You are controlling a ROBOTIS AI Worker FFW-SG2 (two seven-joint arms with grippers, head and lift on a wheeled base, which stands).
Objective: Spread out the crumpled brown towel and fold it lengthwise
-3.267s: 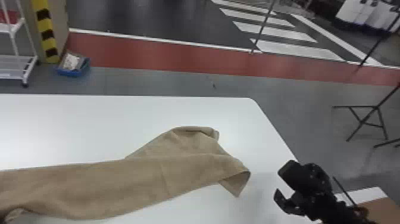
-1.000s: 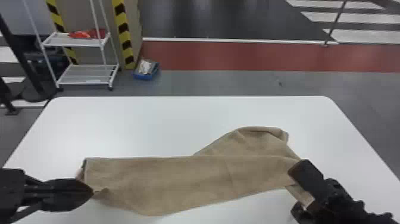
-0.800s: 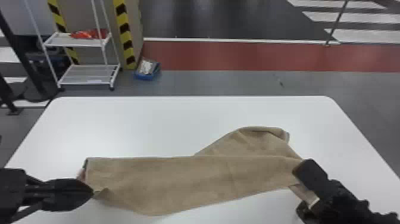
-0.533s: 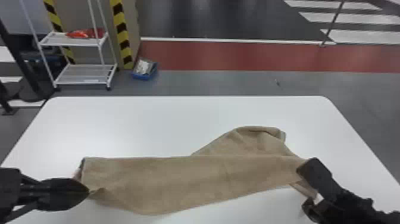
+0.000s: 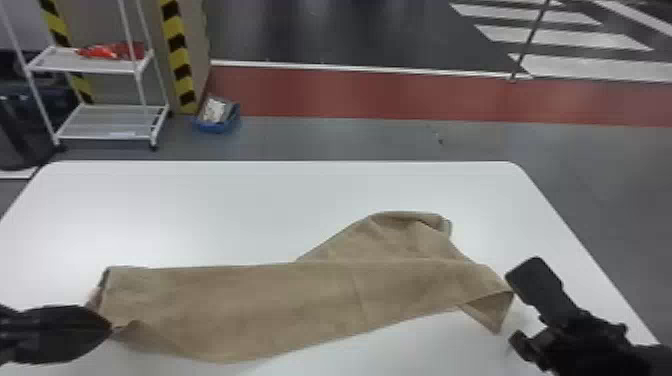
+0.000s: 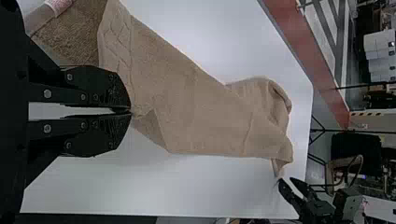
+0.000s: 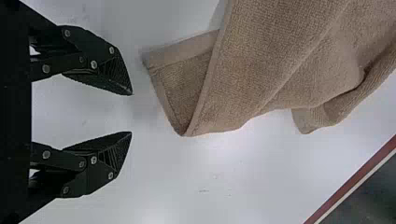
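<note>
Table [image 5: 200, 215] cropped; left pincer [image 5: 110, 328] hides towel [image 5: 240, 305] bit.

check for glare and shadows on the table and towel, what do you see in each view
head view: pale glare on the white table just beyond the brown towel; left wrist view: faint shadow on the table along one towel edge; right wrist view: bright glare spots on the table, soft grey shadow by the towel's turned-over corner
</note>
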